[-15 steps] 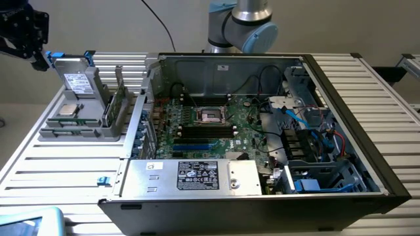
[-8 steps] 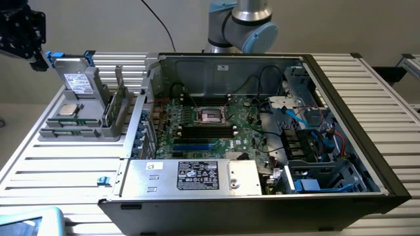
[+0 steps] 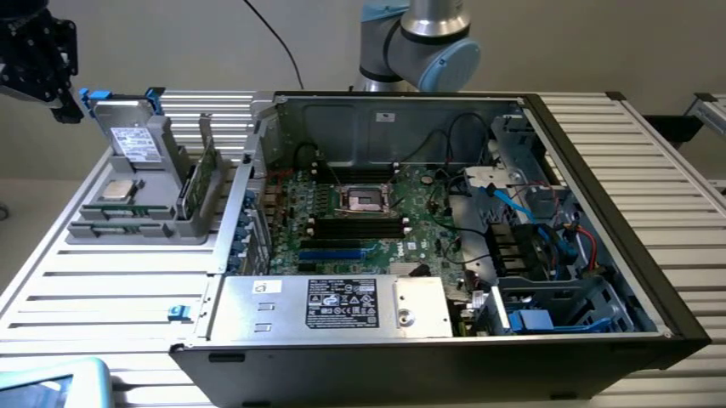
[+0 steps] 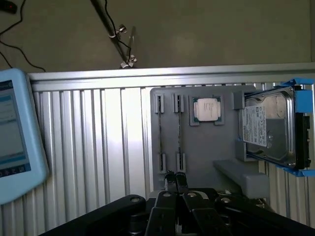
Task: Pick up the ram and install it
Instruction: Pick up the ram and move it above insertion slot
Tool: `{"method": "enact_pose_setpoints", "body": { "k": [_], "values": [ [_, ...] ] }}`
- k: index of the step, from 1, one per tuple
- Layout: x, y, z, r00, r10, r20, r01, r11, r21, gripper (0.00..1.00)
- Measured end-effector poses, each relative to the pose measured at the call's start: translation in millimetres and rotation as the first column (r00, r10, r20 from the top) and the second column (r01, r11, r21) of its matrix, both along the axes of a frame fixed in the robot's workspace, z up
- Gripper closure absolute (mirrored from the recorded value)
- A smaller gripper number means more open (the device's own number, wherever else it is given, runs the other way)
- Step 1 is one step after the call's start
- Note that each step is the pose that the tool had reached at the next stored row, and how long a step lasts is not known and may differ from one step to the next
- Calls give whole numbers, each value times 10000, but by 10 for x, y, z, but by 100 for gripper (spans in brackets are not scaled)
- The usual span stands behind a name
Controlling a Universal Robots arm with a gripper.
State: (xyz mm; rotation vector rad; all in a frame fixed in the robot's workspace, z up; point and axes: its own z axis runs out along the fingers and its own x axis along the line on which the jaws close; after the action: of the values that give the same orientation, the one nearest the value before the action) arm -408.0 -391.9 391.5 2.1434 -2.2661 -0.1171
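My black gripper (image 3: 66,106) hangs at the exterior view's upper left, above and behind the grey parts holder (image 3: 136,217). In the wrist view its fingertips (image 4: 170,178) sit pressed together with nothing between them, so it is shut. The ram (image 4: 179,132) stands edge-on as a thin stick in the holder's narrow slots, and it appears as a greenish strip (image 3: 119,228) at the holder's front. The open computer case (image 3: 454,221) lies to the exterior view's right of the holder. Its motherboard's black slots (image 3: 357,225) sit below the processor socket (image 3: 365,200).
The holder also carries a hard drive in blue rails (image 4: 268,128), a square silver processor (image 4: 206,109) and a taller green card (image 3: 199,183). A pale blue tablet-like device (image 4: 15,132) lies on the ribbed metal table (image 3: 102,289). Cables and a power supply (image 3: 340,304) crowd the case.
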Motion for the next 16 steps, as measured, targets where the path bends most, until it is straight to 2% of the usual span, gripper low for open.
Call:
{"method": "enact_pose_setpoints", "body": {
  "k": [9,10,11,14,15,16],
  "values": [
    [0,0,0,10000,0,0,0,10000,0,88],
    [0,0,0,10000,0,0,0,10000,0,82],
    [0,0,0,10000,0,0,0,10000,0,82],
    [0,0,0,10000,0,0,0,10000,0,64],
    [0,0,0,10000,0,0,0,10000,0,64],
    [0,0,0,10000,0,0,0,10000,0,58]
  ]
}}
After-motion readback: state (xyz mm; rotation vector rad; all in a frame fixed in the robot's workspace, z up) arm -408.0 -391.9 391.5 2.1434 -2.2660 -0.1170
